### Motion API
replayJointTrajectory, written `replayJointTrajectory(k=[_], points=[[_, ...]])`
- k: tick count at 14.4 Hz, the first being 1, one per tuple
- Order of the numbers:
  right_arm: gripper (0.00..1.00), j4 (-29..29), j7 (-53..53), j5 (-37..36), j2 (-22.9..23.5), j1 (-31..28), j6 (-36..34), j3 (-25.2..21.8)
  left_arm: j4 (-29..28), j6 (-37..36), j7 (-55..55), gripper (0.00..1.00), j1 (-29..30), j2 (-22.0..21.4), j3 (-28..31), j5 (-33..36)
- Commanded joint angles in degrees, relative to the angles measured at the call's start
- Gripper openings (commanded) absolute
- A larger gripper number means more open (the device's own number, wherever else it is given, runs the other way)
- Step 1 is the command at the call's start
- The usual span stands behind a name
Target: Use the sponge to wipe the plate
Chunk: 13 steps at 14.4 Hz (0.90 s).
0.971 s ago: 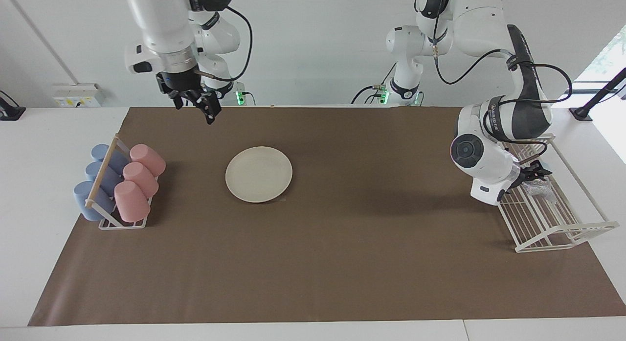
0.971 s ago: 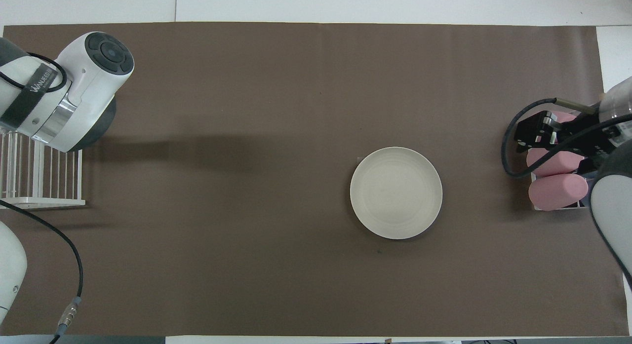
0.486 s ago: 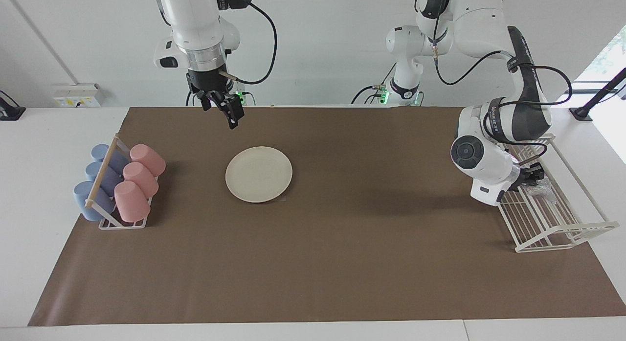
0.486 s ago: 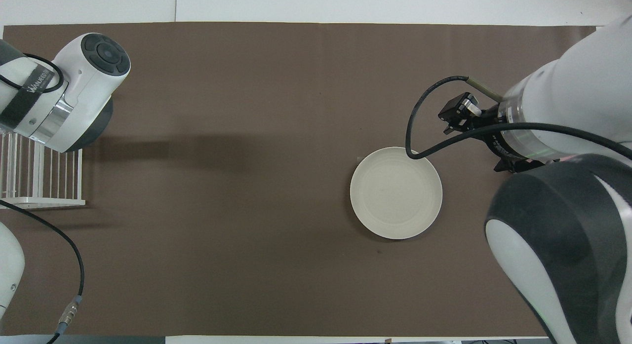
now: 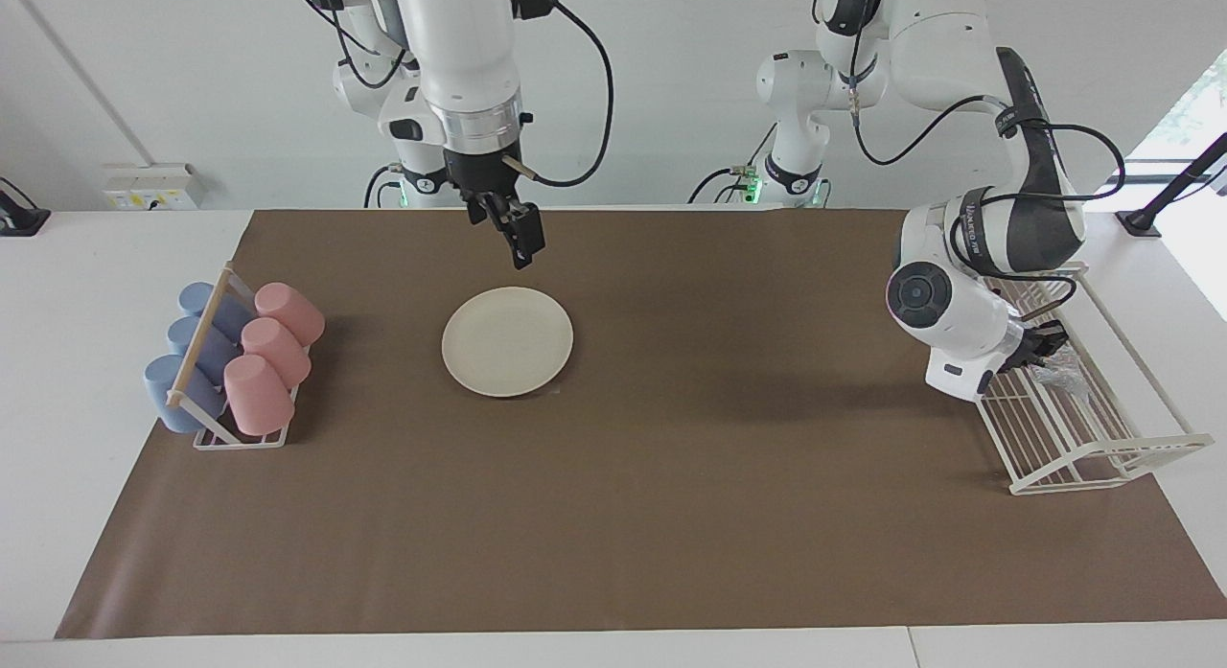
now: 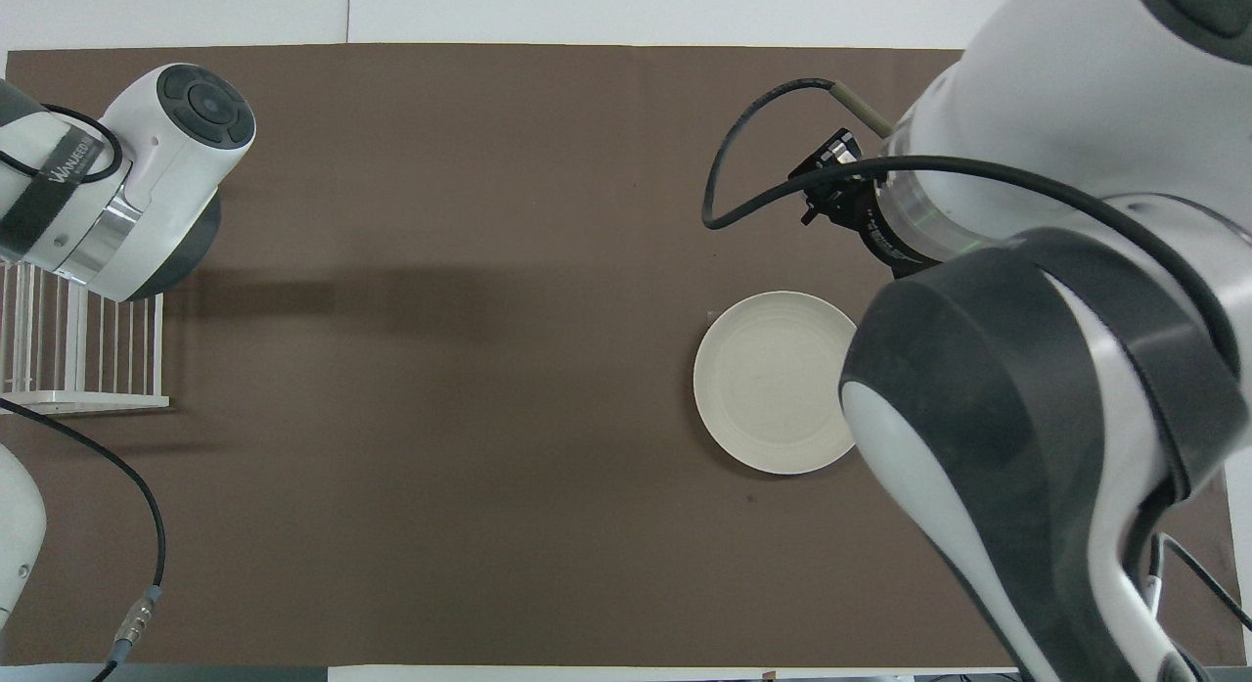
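Sponge (image 5: 1059, 369) sits in wire rack (image 5: 1102, 438) at left arm's end of tabletop, w/ left gripper (image 5: 1043, 347) down on it, fingers closed on it. Plate (image 5: 507, 341) lies well apart, toward right arm's end; right gripper (image 5: 518, 241) hovers over mat just beyond plate, on side away from robot, fingers open, empty. Grip contact mostly hidden by wrist; overhead shows neither.
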Motion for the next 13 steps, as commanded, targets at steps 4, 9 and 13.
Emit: replayJointTrajectory(k=[4, 9, 13], points=[[1.00, 2.8, 7.4, 3.7, 1.0, 1.7, -3.0, 0.4, 12.8, -15.6, 4.3, 0.00, 1.3, -5.1, 0.0, -23.4], [1.00, 0.7, 8.0, 4.0, -1.3, 1.8, -3.2, 0.9, 17.1, -23.9, 3.9, 0.00, 8.8, -12.5, 0.6, -57.6], [1.00, -1.4, 10.0, 3.9, -2.7, 4.4, -2.2, 1.8, 10.8, -25.7, 3.9, 0.00, 15.3, -16.5, 0.6, -78.0]])
